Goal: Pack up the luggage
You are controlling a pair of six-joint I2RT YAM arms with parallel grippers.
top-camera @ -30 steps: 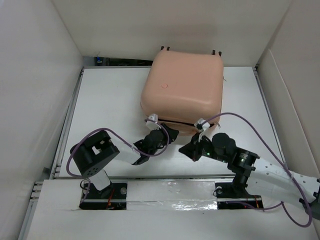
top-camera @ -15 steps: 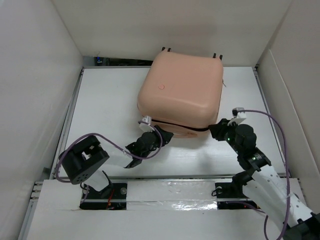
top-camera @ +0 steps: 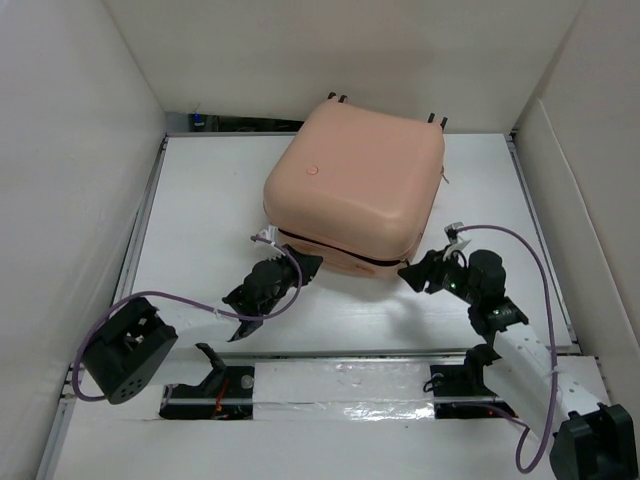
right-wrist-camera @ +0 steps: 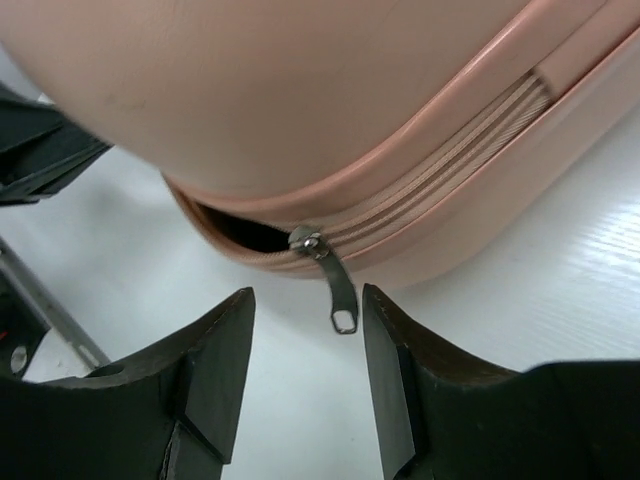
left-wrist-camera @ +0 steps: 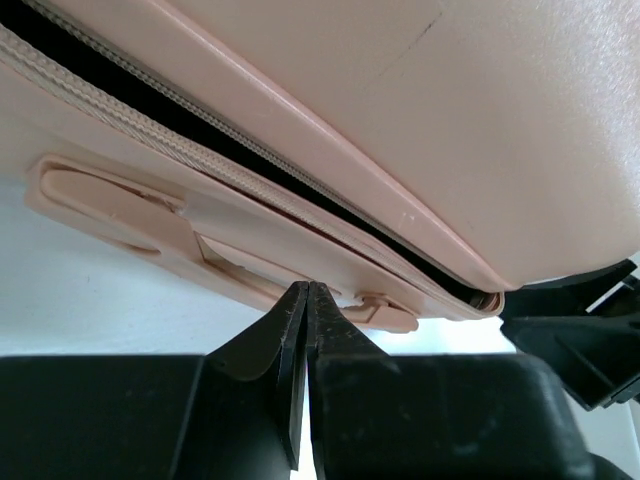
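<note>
The luggage (top-camera: 355, 180), a peach-pink hard-shell suitcase, lies flat in the middle of the table with its lid down. A dark gap shows along its front zipper seam (left-wrist-camera: 300, 200). My left gripper (top-camera: 305, 263) is shut with nothing between its fingers. Its tips (left-wrist-camera: 305, 292) rest at the lower shell beside the recessed handle (left-wrist-camera: 110, 205). My right gripper (top-camera: 408, 276) is open at the front right corner. The metal zipper pull (right-wrist-camera: 341, 296) hangs between its fingertips (right-wrist-camera: 307, 296) and neither finger touches it.
White walls enclose the table on the left (top-camera: 70, 150), back and right. A metal rail (top-camera: 340, 375) runs along the near edge by the arm bases. Purple cables (top-camera: 520, 240) loop off both arms. The suitcase's small wheels (top-camera: 436, 119) point at the back wall.
The left gripper has shut and its arm has swung out to the left. The right gripper has opened and come round to the zipper pull. The suitcase has turned and shifted slightly left.
</note>
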